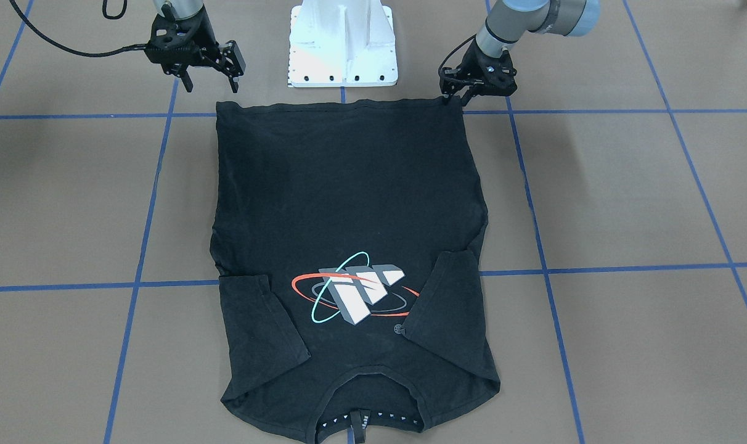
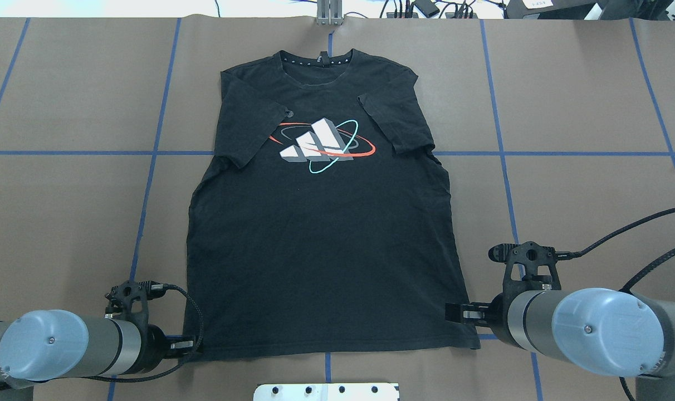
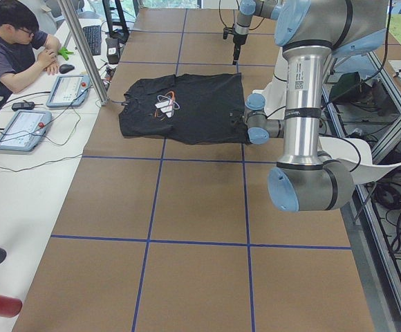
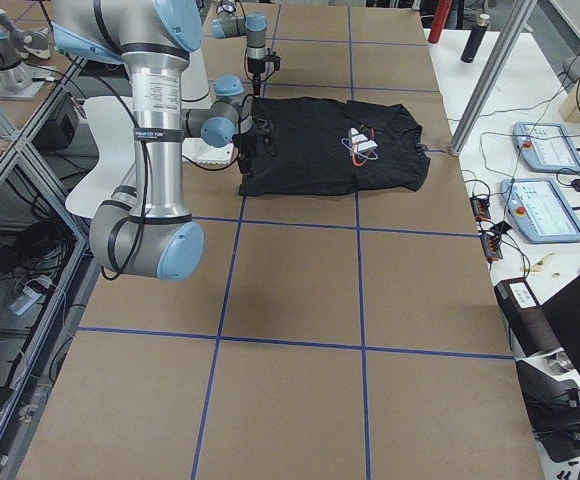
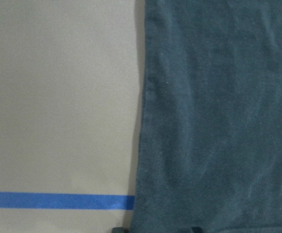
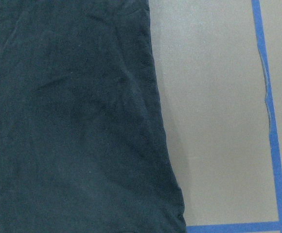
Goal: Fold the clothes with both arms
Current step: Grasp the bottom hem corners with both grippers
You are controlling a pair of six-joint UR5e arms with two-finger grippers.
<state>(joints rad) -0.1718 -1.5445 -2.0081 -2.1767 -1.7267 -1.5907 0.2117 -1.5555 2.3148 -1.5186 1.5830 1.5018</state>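
Left gripper (image 1: 457, 97) and right gripper (image 1: 212, 86) are hanging at the black T-shirt's (image 1: 349, 197) hem corners, both pincers spread apart.

Brown table with a blue tape grid, one shirt laid on it.
The table (image 2: 566, 83) has a plain brown top crossed by blue tape lines (image 2: 582, 153) that mark large rectangles. A black T-shirt (image 2: 321, 239) lies flat on it, print upward, with both short sleeves folded in over the chest. One tape line passes under the T-shirt at sleeve level and another runs along its hem. The white pedestal base (image 1: 342, 43) stands just beyond that hem.
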